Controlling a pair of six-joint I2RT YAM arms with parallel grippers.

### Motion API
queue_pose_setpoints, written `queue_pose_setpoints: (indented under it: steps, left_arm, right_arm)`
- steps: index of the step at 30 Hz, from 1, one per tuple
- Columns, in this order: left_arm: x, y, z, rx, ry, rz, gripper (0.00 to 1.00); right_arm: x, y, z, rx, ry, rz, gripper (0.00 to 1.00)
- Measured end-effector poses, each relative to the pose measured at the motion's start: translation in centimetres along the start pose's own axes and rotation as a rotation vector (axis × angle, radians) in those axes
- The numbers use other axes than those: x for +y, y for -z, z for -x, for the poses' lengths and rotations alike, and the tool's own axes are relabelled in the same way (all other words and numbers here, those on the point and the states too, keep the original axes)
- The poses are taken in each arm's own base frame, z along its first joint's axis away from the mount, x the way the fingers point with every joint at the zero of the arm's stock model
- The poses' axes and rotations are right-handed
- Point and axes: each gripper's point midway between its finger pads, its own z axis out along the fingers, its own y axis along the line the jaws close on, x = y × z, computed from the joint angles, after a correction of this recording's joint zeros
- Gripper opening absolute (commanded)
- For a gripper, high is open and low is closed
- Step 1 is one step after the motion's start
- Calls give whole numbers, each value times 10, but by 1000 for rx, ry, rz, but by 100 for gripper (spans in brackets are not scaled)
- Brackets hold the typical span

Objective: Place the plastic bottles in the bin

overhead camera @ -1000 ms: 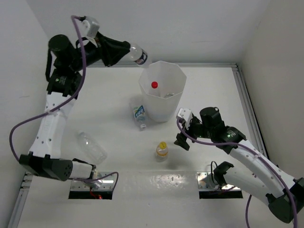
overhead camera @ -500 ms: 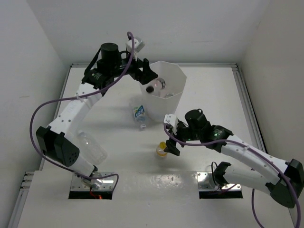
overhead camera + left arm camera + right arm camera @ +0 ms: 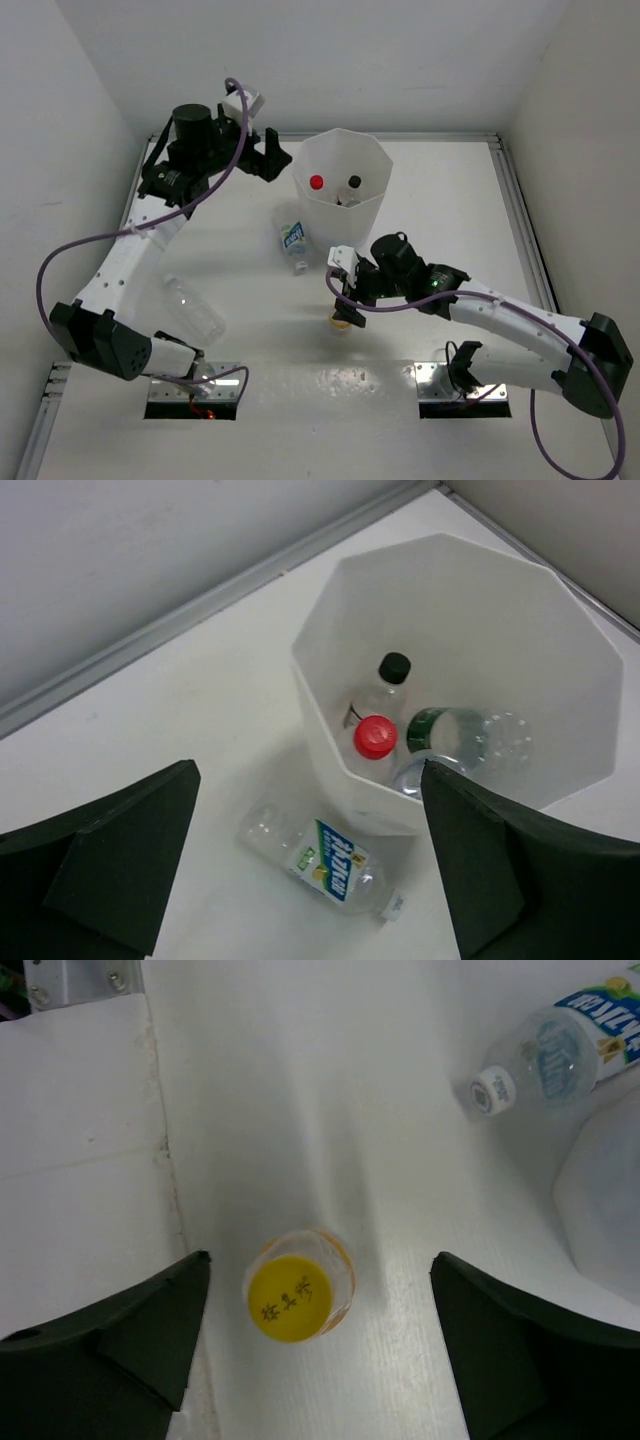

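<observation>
The bin (image 3: 377, 163) stands upright at the back middle of the table. Inside it lie bottles with a red cap (image 3: 375, 737), a black cap (image 3: 395, 667) and a green label (image 3: 452, 730). My left gripper (image 3: 274, 159) hangs open and empty just left of the bin's rim (image 3: 330, 610). A blue-labelled bottle (image 3: 292, 240) lies on the table against the bin's near left side. A yellow-capped bottle (image 3: 290, 1298) stands upright, and my right gripper (image 3: 320, 1260) is open above it, a finger on each side, not touching. A plain bottle (image 3: 193, 308) lies at the near left.
The bin's base (image 3: 610, 1190) shows at the right of the right wrist view, close to the white-capped end of the blue-labelled bottle (image 3: 560, 1050). A metal rail (image 3: 520, 210) borders the table's right side. Two mounting plates (image 3: 195, 385) sit at the near edge.
My left gripper let its bottle go into the bin and drew back to the left. My right gripper moved left and down over the yellow-capped bottle, its jaws narrowing a little.
</observation>
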Motion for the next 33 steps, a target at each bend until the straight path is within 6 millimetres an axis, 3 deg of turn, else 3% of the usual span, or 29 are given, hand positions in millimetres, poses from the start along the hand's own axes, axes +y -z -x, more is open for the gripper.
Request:
queue_pose_setpoints:
  steps: [3, 5, 12, 16, 20, 22, 25, 26, 30, 33]
  left_arm:
    - [16, 14, 6, -26, -2, 58, 100]
    - [22, 22, 8, -39, -3, 85, 100]
    - [51, 42, 3, -48, 7, 167, 100]
    - [62, 45, -5, -36, 21, 187, 100]
    - [68, 47, -10, -29, 31, 195, 100]
    - [69, 47, -12, -28, 33, 194, 100]
    - [72, 48, -19, -19, 42, 195, 100]
    - [74, 48, -22, -14, 46, 199, 100]
    - [85, 52, -27, -3, 44, 236, 100]
    - [96, 58, -34, 13, 2, 263, 100]
  right_arm:
    - [-5, -6, 0, 3, 9, -19, 67]
    - [-9, -8, 0, 3, 12, -30, 64]
    - [-11, -11, -2, 9, 16, -36, 68]
    - [-8, -11, -6, 24, 12, -23, 80]
    - [-5, -10, -9, 37, 10, -10, 77]
    - [-4, -10, -11, 42, 10, -6, 69]
    - [-3, -10, -12, 45, 23, 1, 50]
    - [-3, -10, -12, 46, 26, 3, 39]
    - [-1, -9, -12, 51, 31, 15, 16]
    - [-1, -5, -1, 48, 15, 16, 8]
